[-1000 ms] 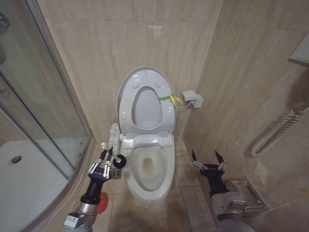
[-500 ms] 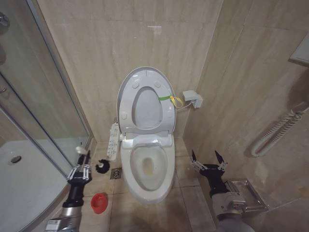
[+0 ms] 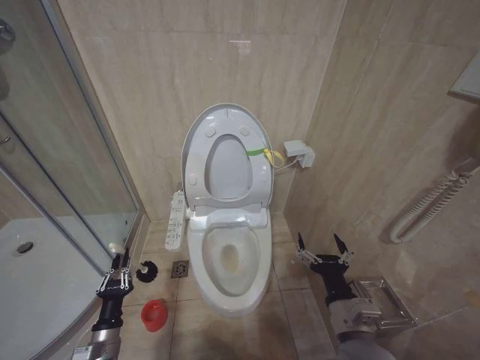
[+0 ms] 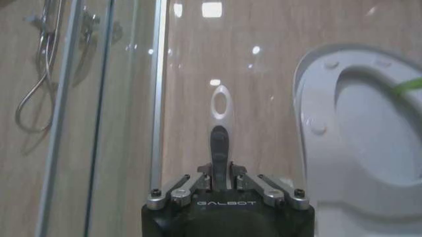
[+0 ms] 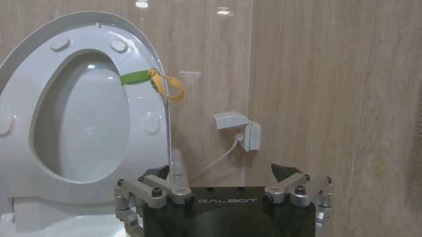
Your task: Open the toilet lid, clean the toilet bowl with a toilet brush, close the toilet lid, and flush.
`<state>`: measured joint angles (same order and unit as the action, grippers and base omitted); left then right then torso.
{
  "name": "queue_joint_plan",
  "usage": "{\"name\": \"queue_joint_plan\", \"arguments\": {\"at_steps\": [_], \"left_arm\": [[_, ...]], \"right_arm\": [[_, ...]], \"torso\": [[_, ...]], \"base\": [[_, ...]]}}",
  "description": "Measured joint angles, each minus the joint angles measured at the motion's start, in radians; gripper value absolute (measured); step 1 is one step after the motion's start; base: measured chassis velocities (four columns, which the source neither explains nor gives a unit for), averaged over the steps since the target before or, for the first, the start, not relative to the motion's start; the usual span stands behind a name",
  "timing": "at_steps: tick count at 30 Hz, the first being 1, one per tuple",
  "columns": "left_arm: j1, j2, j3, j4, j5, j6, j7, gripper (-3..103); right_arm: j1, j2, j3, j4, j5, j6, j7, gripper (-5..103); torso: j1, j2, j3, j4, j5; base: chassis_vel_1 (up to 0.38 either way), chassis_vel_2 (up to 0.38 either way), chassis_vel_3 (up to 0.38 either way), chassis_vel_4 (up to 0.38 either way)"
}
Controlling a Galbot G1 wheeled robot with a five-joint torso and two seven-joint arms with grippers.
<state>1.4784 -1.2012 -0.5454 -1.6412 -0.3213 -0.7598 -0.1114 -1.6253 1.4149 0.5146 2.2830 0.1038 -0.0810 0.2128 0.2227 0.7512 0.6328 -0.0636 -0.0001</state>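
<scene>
**Brush in hand, heading for its cup**

I judge the scrubbing step to be over or nearly so: the toilet lid (image 3: 225, 156) stands raised with the seat against the wall, and the toilet bowl (image 3: 229, 262) sits open below it, brownish stains inside.

My left gripper (image 3: 117, 278) hangs low at the bowl's nine o'clock, beside the shower glass. Its fingers are pinched narrowly on the toilet brush (image 3: 133, 270); in the left wrist view the handle (image 4: 220, 143) rises straight out from between them. The dark bristle head hangs at the gripper's three o'clock, above the floor tiles. The red cup holder (image 3: 153, 314) stands on the floor at the head's five o'clock, near but apart.

Next I would need the head lined up over that cup before lowering.

My right gripper (image 3: 323, 248) waits at the bowl's three o'clock, fingers spread wide and empty.
</scene>
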Motion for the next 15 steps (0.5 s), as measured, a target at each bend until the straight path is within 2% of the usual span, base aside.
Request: {"name": "queue_joint_plan", "arguments": {"at_steps": [6, 12, 15], "left_arm": [[-0.032, -0.018, 0.038, 0.082, -0.034, -0.024, 0.01, 17], [-0.04, -0.033, 0.069, 0.126, -0.031, -0.044, 0.016, 17], [-0.045, -0.037, 0.086, 0.199, -0.008, -0.058, 0.003, 17]], "right_arm": [[0.0, 0.0, 0.0, 0.0, 0.0, 0.0, 0.0, 100], [0.0, 0.0, 0.0, 0.0, 0.0, 0.0, 0.0, 100], [0.0, 0.0, 0.0, 0.0, 0.0, 0.0, 0.0, 100]], "torso": [[0.0, 0.0, 0.0, 0.0, 0.0], [0.0, 0.0, 0.0, -0.0001, 0.0001], [0.0, 0.0, 0.0, 0.0001, 0.0]], "base": [[0.0, 0.0, 0.0, 0.0], [0.0, 0.0, 0.0, 0.0], [0.0, 0.0, 0.0, 0.0]]}}
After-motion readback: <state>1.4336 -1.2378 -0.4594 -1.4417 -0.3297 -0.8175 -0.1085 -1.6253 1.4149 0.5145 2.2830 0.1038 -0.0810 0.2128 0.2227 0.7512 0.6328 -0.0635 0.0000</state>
